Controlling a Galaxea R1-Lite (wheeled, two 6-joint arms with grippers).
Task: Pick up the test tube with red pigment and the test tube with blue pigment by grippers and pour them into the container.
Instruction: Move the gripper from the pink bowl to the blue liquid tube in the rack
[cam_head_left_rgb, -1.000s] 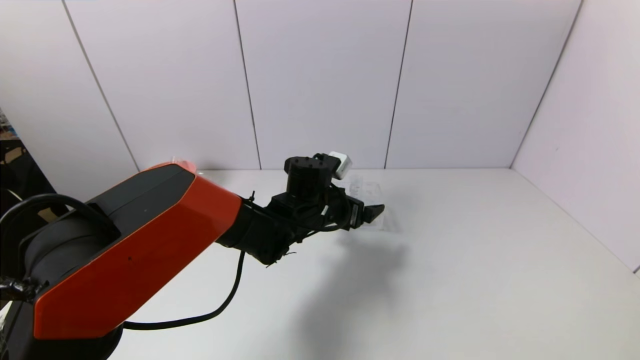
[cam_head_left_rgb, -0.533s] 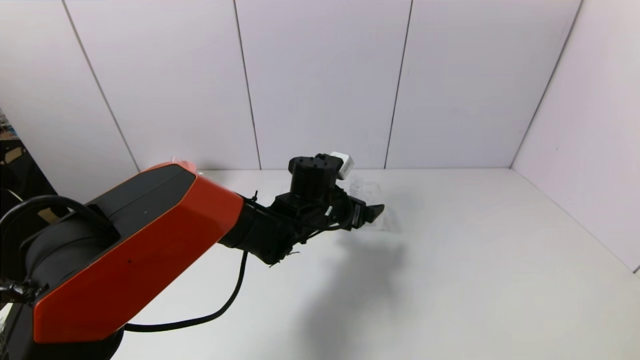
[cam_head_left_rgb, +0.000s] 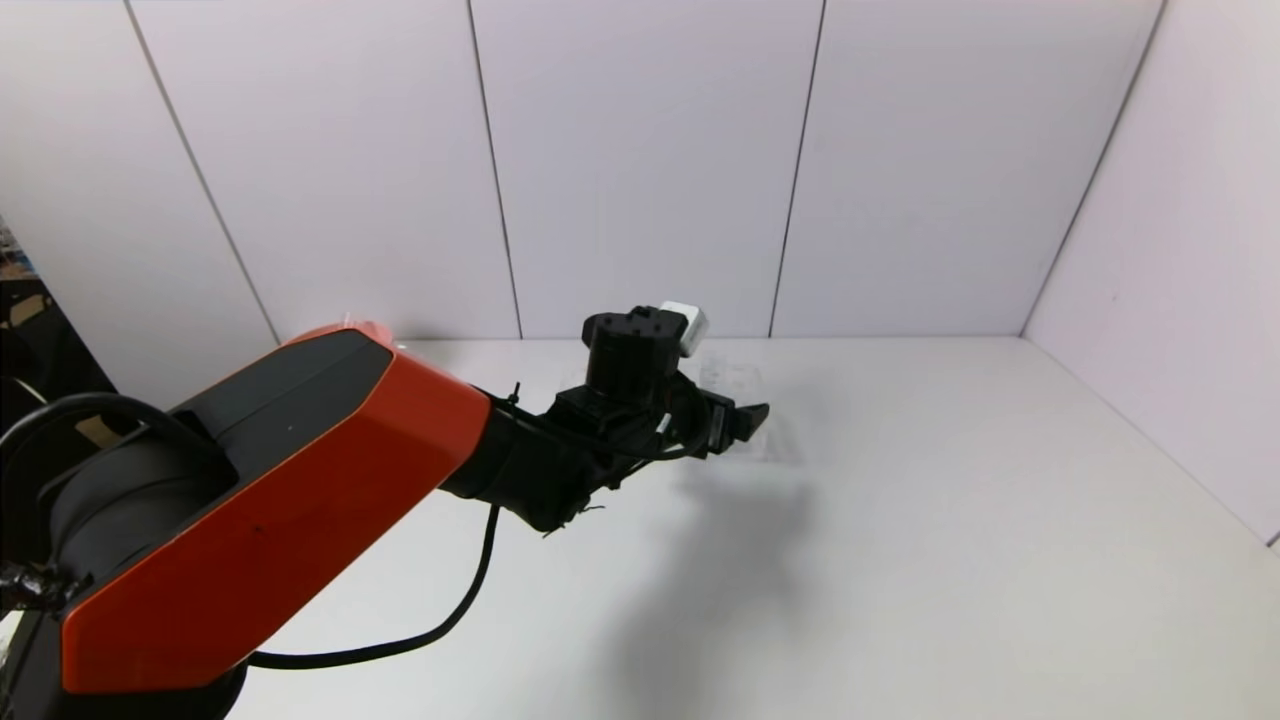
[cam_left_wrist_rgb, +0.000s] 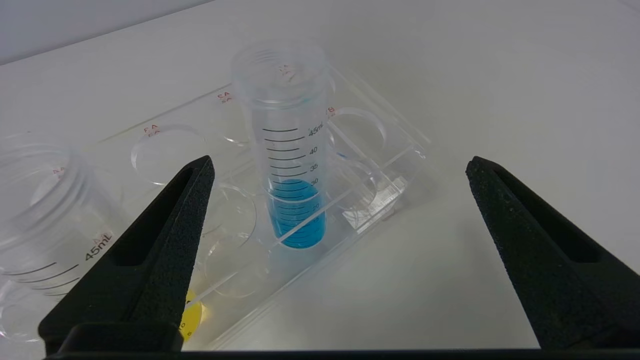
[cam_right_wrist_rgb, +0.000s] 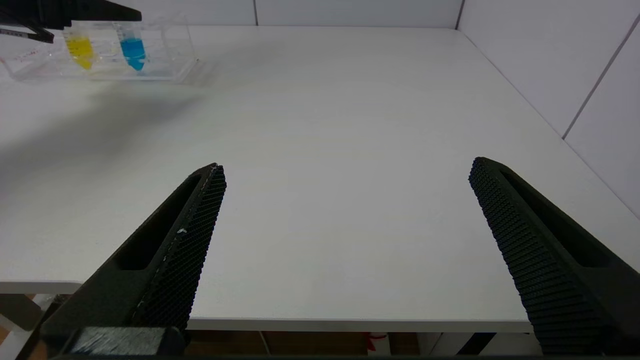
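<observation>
While your left end effector (cam_left_wrist_rgb: 340, 165) hangs spread wide, the test tube with blue pigment (cam_left_wrist_rgb: 290, 150) stands upright in the clear rack (cam_left_wrist_rgb: 395, 165) at frame centre; a yellow-liquid tube (cam_left_wrist_rgb: 191, 315) sits lower left. Your right end effector (cam_right_wrist_rgb: 345, 175) is spread too, over bare surface (cam_right_wrist_rgb: 350, 110).

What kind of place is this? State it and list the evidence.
Probably a mock chemistry bench for robot trials: a graduated test tube with blue pigment in a clear tube rack, a bare white table, plain panelled walls.
</observation>
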